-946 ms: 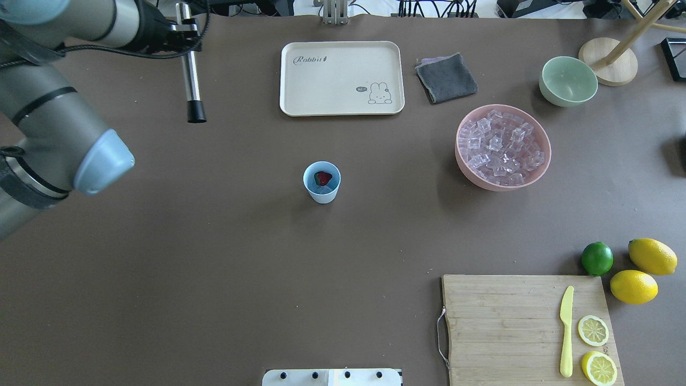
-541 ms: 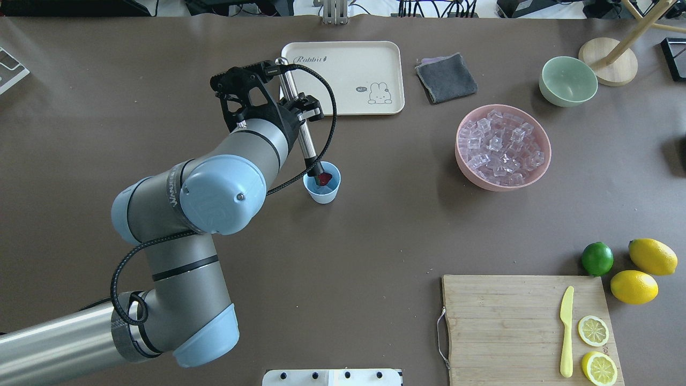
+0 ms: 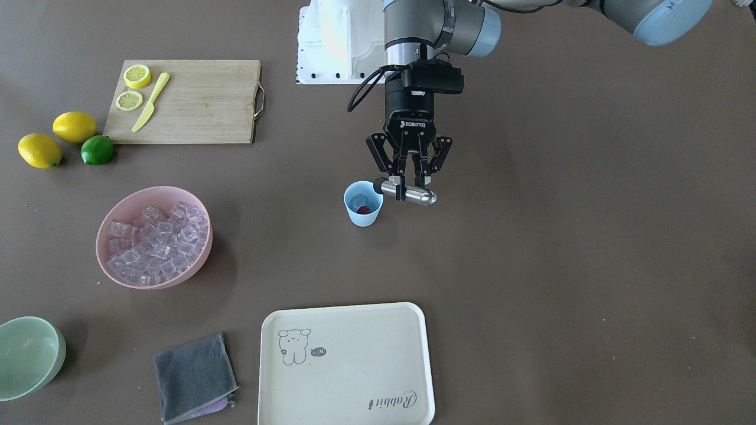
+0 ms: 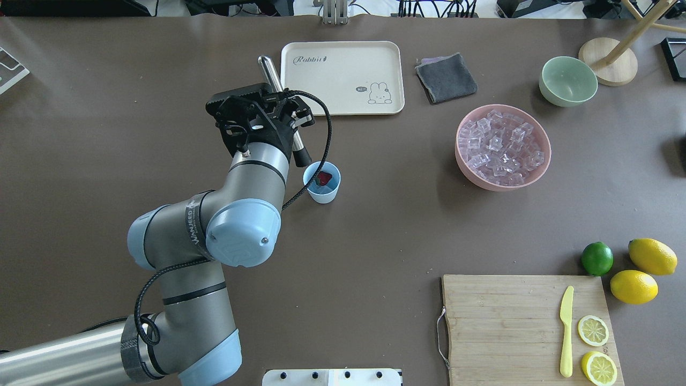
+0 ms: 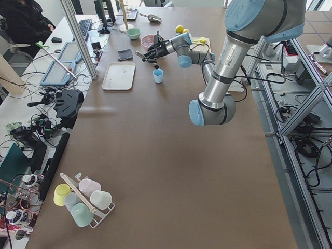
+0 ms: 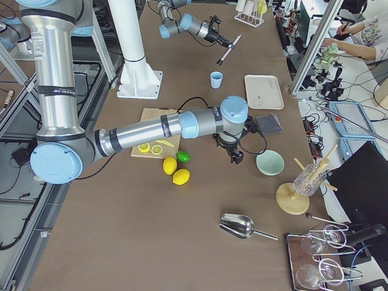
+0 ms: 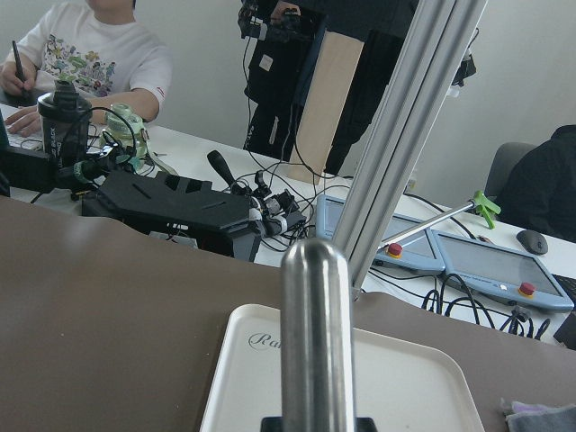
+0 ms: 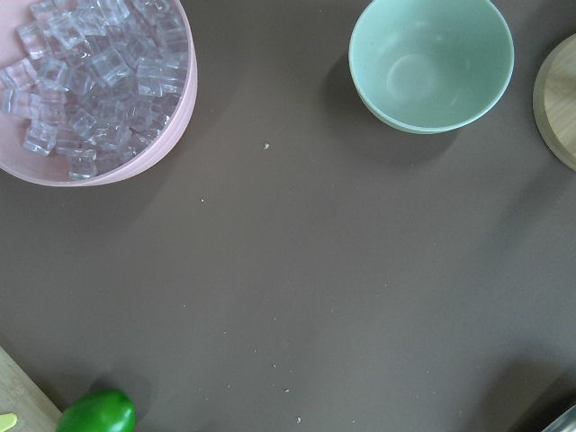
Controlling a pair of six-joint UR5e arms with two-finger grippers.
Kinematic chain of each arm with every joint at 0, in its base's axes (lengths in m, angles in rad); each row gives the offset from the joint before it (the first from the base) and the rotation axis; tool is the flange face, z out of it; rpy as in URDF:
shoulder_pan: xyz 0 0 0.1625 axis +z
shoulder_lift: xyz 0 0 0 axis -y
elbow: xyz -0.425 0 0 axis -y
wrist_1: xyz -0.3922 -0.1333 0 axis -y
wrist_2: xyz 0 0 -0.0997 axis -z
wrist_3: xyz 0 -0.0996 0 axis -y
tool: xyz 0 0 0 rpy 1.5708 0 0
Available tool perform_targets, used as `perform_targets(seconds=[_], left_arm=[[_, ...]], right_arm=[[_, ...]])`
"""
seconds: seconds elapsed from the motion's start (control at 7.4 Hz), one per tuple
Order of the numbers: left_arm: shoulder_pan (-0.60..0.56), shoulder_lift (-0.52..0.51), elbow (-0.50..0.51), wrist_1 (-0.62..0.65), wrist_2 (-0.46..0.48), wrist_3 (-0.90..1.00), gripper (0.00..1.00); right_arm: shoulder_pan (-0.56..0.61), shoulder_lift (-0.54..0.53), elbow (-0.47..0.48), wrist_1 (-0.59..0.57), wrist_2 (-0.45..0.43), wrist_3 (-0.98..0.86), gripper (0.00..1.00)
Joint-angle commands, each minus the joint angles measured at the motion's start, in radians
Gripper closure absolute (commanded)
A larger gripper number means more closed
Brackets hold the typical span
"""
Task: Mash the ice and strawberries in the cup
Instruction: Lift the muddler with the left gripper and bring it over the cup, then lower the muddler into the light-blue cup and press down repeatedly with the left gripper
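On the brown counter (image 4: pixel 375 230), your left end effector (image 3: pixel 410 179) is pinched on a steel muddler (image 3: pixel 407 192), held tilted with its black tip raised out of the cup (image 3: pixel 361 217), near the rim. The strawberry (image 3: pixel 364 209) inside looks whole, so I judge the mashing unfinished. Ice (image 4: pixel 501 147) fills the pink bowl (image 4: pixel 465 161) well apart; any in the cup is too small to confirm, and the right end effector (image 6: pixel 234 155) is spread.

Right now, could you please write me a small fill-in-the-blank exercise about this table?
The ___ arm's fingers grip the metal rod.
The strawberry lies inside the ___ cup.
The ice lies in the ___ bowl.
Missing words: left, blue, pink.
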Motion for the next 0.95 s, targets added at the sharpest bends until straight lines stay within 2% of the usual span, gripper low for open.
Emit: perform_targets(seconds=[0.0, 0.14, 0.41, 0.54, 0.81], left_arm=[[0.068, 0.004, 0.057, 0.008, 0.229, -0.042, 1.0], [0.075, -0.009, 0.106, 0.008, 0.273, -0.086, 1.0], [0.113, -0.048, 0.089, 0.005, 0.345, -0.091, 1.0], [0.118, -0.084, 0.098, 0.007, 0.363, -0.091, 1.0], [0.119, -0.082, 0.148, 0.005, 0.363, -0.092, 1.0]], right_arm=[[0.0, 0.0, 0.001, 0.0, 0.003, 0.01, 0.09], [0.0, 0.0, 0.001, 0.0, 0.003, 0.01, 0.09], [0.0, -0.003, 0.003, 0.0, 0.003, 0.01, 0.09], [0.0, -0.009, 0.003, 0.0, 0.001, 0.009, 0.09], [0.0, -0.01, 0.005, 0.0, 0.001, 0.009, 0.09]])
